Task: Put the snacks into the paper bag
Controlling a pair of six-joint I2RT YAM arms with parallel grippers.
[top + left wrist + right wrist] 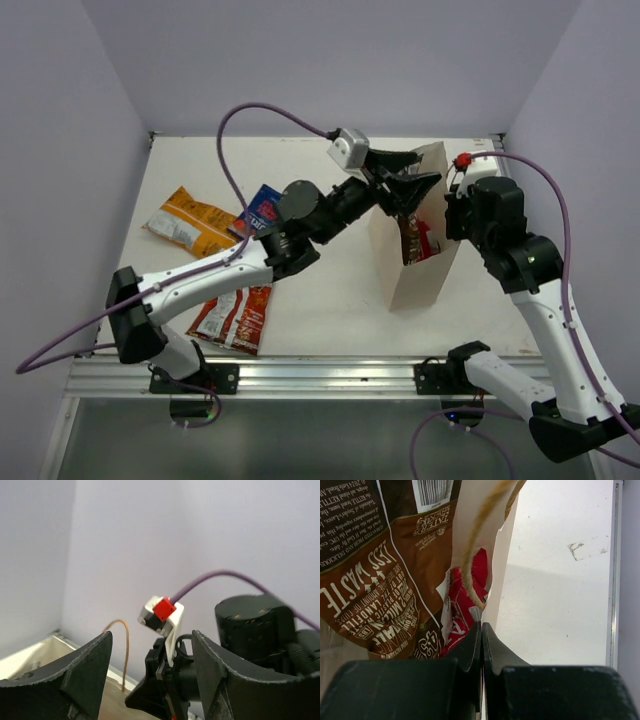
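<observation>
Three packets lie on the white table left of the paper bag, well apart from it. The orange packet is at the far left, the blue packet is partly hidden by the left arm, and the red-orange packet is near the front edge. We see the bag standing upright, right of centre, its mouth open upward. The dark brown packet and a red and white packet are inside it. The left gripper hangs over the bag's mouth, fingers spread wide with nothing between them. The right gripper is pinched tight on the bag's right wall at the rim, just beside a brown loop handle. Both bagged packets lie just beyond its fingertips.
</observation>
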